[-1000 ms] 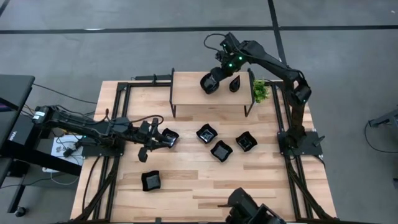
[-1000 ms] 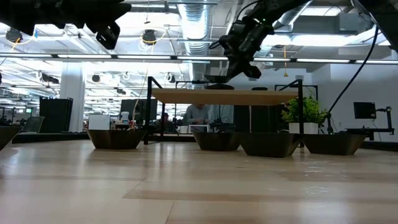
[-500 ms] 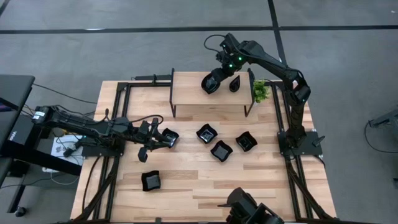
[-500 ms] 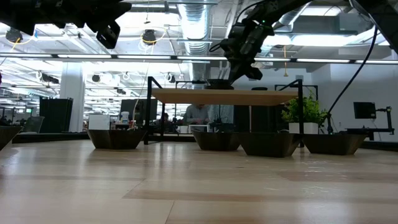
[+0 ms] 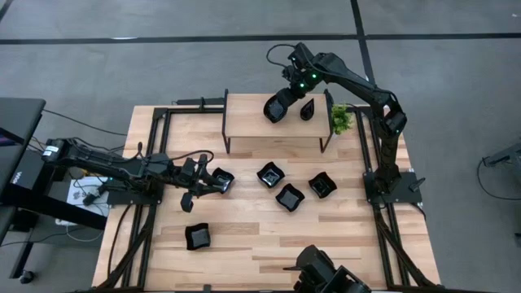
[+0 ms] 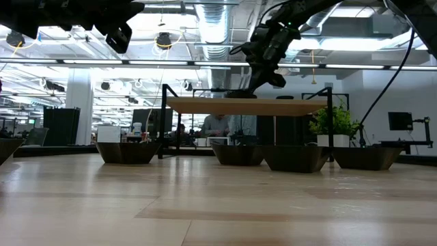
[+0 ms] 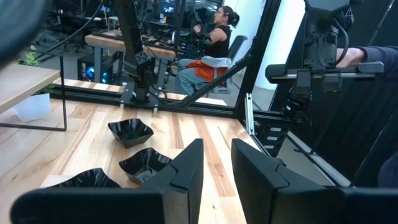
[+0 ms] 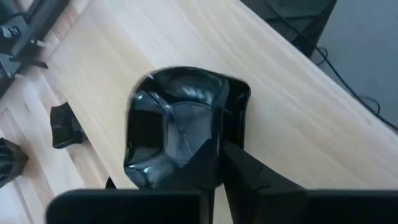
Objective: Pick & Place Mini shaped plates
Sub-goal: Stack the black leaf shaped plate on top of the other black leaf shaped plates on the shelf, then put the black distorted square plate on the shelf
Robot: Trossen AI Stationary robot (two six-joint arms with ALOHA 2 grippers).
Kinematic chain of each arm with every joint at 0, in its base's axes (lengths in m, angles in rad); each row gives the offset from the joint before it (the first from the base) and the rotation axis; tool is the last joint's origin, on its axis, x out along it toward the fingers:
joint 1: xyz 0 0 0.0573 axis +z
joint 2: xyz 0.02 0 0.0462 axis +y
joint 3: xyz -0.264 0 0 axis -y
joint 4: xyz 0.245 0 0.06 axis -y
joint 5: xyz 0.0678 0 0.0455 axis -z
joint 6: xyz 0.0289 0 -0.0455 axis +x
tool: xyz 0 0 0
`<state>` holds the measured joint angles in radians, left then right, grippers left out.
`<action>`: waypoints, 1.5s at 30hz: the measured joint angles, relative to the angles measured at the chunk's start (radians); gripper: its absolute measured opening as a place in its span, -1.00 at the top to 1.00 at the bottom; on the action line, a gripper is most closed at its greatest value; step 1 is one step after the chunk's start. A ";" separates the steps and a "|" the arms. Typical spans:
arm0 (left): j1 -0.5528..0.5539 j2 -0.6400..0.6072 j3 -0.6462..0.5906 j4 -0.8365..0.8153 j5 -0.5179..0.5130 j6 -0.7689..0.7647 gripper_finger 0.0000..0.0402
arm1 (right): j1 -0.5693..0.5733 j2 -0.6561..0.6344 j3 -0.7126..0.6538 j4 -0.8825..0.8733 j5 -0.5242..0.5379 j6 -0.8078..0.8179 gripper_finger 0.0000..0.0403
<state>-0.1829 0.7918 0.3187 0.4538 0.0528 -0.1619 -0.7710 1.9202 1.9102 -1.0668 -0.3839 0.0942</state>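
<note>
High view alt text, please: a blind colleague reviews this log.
The right end effector holds a black plate over a small raised shelf, beside another plate. The left end effector is high above the table, which has five plates on it.

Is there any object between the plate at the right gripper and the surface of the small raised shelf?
Nothing visible. The right gripper has the plate at the shelf top, beside a teardrop plate, not over it.

Glossy black mini shaped plates [image 5: 290, 196] sit on a pale, smooth-grained wooden table [image 5: 244, 244] (frame [image 5: 159, 134]: matt black metal).
</note>
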 joint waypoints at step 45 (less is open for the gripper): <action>0.000 0.000 0.000 0.000 0.000 -0.003 0.58 | 0.184 -0.199 0.000 -0.283 0.117 -0.182 0.40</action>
<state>-0.1827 0.7919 0.3187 0.4534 0.0528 -0.1650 -0.5869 1.7210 1.9099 -1.3498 -0.2670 -0.0878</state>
